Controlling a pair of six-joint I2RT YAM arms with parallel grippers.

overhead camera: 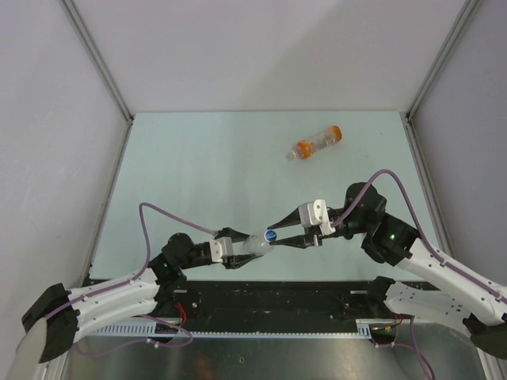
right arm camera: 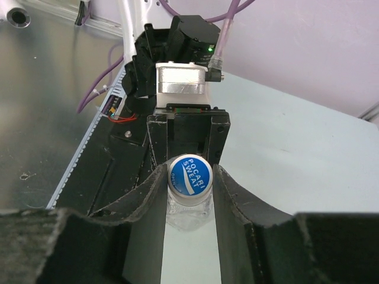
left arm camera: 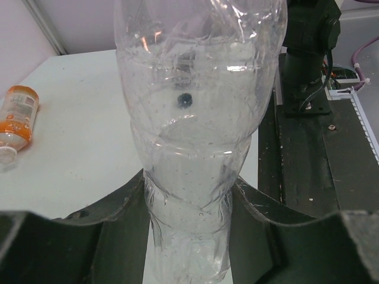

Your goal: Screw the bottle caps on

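Your left jaws clamp the clear bottle [left arm camera: 195, 148], held upright over the near desk [overhead camera: 206, 174]. Your right jaws close on its blue cap [right arm camera: 189, 174]. An orange bottle [overhead camera: 315, 145] lies far right.

A clear, colourless bottle [left arm camera: 198, 148] carries a blue cap [right arm camera: 189, 173] with white lettering and a white curved stripe. Near the far right corner of the pale mint-green worktop [overhead camera: 198, 174] lies an orange-tinted bottle [overhead camera: 317, 143] with an orange label. White-and-black arms [overhead camera: 111, 297] trail purple cables [overhead camera: 170, 210].
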